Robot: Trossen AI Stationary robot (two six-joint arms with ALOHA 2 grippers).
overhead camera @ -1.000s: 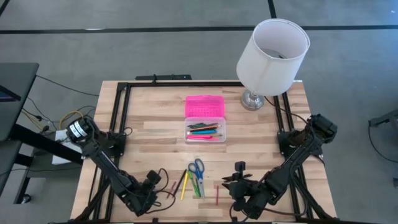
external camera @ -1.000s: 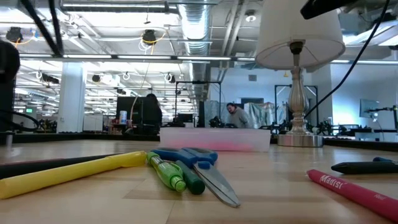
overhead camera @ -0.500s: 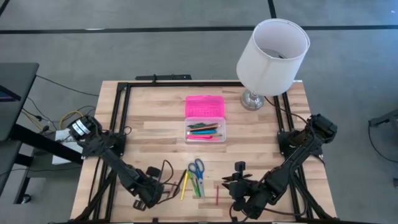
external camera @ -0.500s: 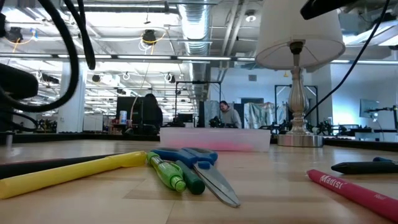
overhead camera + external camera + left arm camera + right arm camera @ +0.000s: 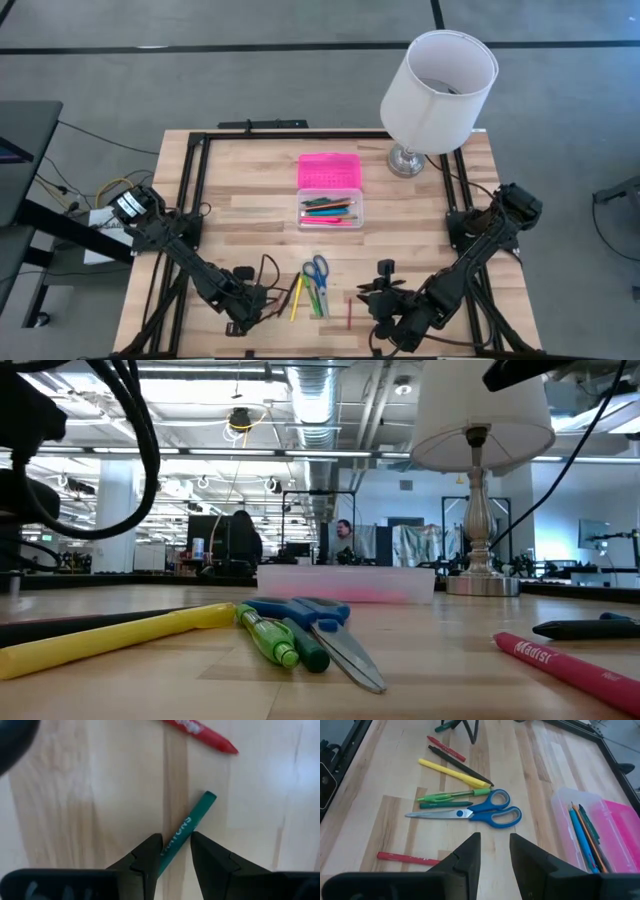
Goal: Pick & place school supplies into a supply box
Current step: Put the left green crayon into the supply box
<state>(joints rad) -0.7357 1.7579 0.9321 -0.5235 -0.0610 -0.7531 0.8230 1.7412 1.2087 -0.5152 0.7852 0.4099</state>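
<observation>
The supply box has a clear base holding several pencils; its open pink lid lies on the far side. Loose supplies rest on the wood near the front edge: blue-handled scissors, a yellow marker, green pens and red crayons. My left gripper is open and low over the near-left part of the table. Its fingers stand on either side of a green crayon. My right gripper is open and waits near the front edge, right of the pile. My left gripper comes at the green crayon from above, one finger on each side of its middle, with the fingers across it. The crayon lies on the table. I cannot tell whether the fingers touch it.
A white-shaded lamp stands at the far right corner, right of the box. A black frame runs along the table's edges. Another red crayon lies just beyond the green one. People show in the room behind.
My left arm has reached toward the table's right, and its gripper has come in beside the loose supplies near the front edge. The supplies and the box have kept still. A person in the background has walked to the left.
</observation>
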